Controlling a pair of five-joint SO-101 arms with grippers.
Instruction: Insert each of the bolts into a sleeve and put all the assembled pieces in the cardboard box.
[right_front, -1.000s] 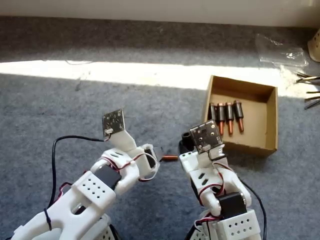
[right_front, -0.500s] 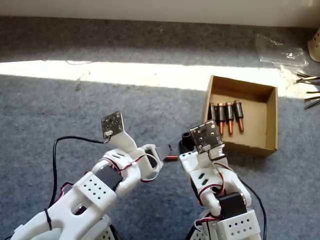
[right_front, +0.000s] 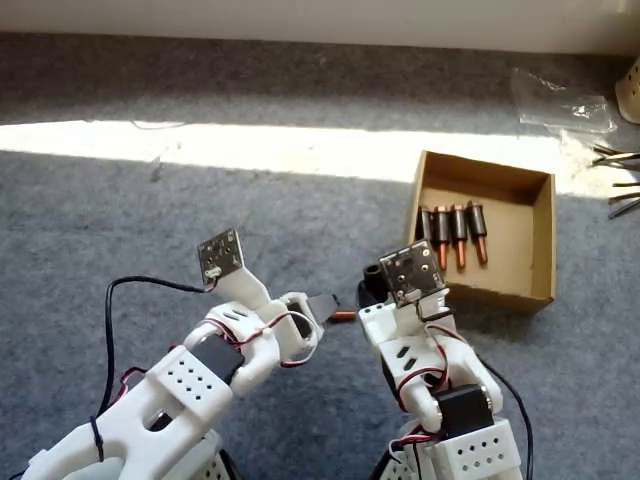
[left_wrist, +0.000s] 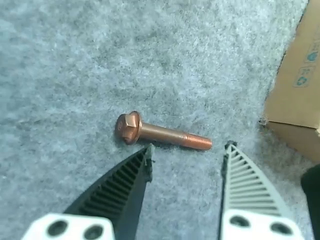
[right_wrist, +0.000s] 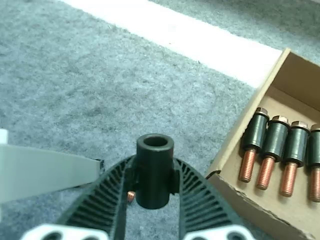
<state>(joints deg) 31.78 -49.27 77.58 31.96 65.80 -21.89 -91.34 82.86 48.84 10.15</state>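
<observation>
**A:** High view first: two white arms side by side at the near edge of the grey carpet (right_front: 120, 210). Off toward the right edge, cardboard box (right_front: 546, 235), open side up.

**B:** And inside?

**A:** Four assembled pieces (right_front: 456, 232) in a neat row on the box floor. Black sleeves toward the far wall, copper threads toward the near wall.

**B:** Over to the left wrist view. Loose bolt (left_wrist: 162, 134) flat on the carpet: copper, flanged hex head at one end, thread at the other, shank bare. Right over it, left gripper (left_wrist: 188, 148), fingers spread wide and gripping nothing. Lies crosswise just beyond the tips, that bolt. Touching the nearer tip or just apart? Cannot tell.

**A:** Whereabouts on the carpet?

**B:** Between the two arms, near the box's near-left corner, well in from the far edge.

**A:** Right wrist view now. Clamped tight, right gripper (right_wrist: 153, 175), on a black sleeve (right_wrist: 155, 150), one ribbed finger pressed to each side. Stands upright in the grip, open bore toward the camera, dark inside. Held above the carpet, just beside that same box corner.

**B:** Anything else out there?

**A:** Sunlit strip (right_front: 250, 145) across the carpet beyond the arms, and a clear plastic bag (right_front: 560, 100) toward the far right corner.
</observation>
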